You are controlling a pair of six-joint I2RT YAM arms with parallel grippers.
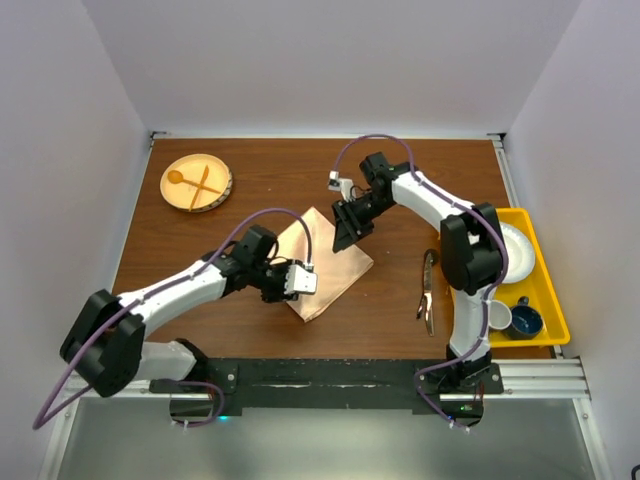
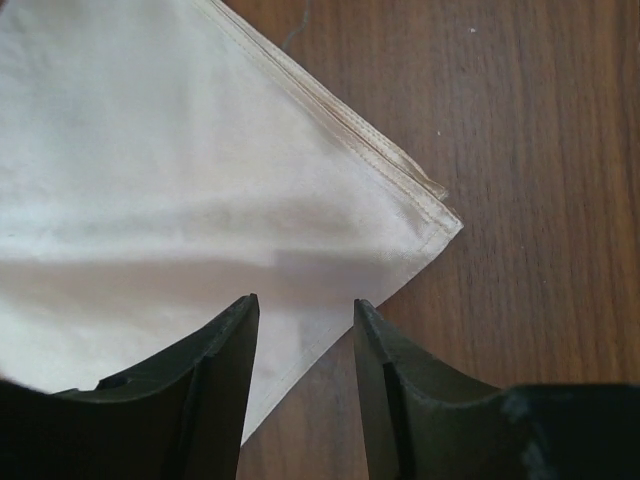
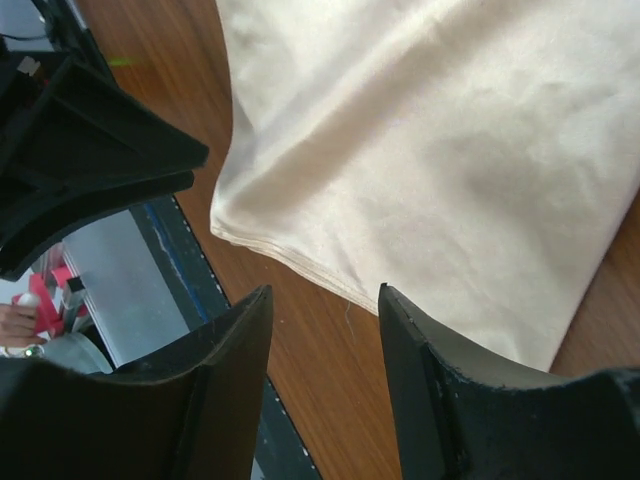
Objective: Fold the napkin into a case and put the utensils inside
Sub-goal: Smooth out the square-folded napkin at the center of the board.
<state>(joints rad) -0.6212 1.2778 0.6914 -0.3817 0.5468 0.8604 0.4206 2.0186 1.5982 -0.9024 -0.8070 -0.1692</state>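
The napkin [image 1: 327,262] lies folded into a peach satin rectangle, set diagonally on the brown table [image 1: 300,170]. My left gripper [image 1: 298,288] hangs over its near-left end. In the left wrist view the left gripper [image 2: 305,300] is open, its fingers straddling the napkin [image 2: 200,180] edge near a stitched corner, with nothing pinched. My right gripper [image 1: 344,238] is at the far end. Seen from its wrist, the right gripper [image 3: 325,290] is open just off the hemmed edge of the napkin [image 3: 430,150]. The dark utensils [image 1: 427,290] lie to the right, apart from both grippers.
A round wooden plate [image 1: 197,183] with a pale wooden spoon and fork sits at the back left. A yellow tray [image 1: 545,300] along the right edge holds a white dish, a cup and a dark blue bowl. A dark part of the left arm [image 3: 80,160] shows in the right wrist view.
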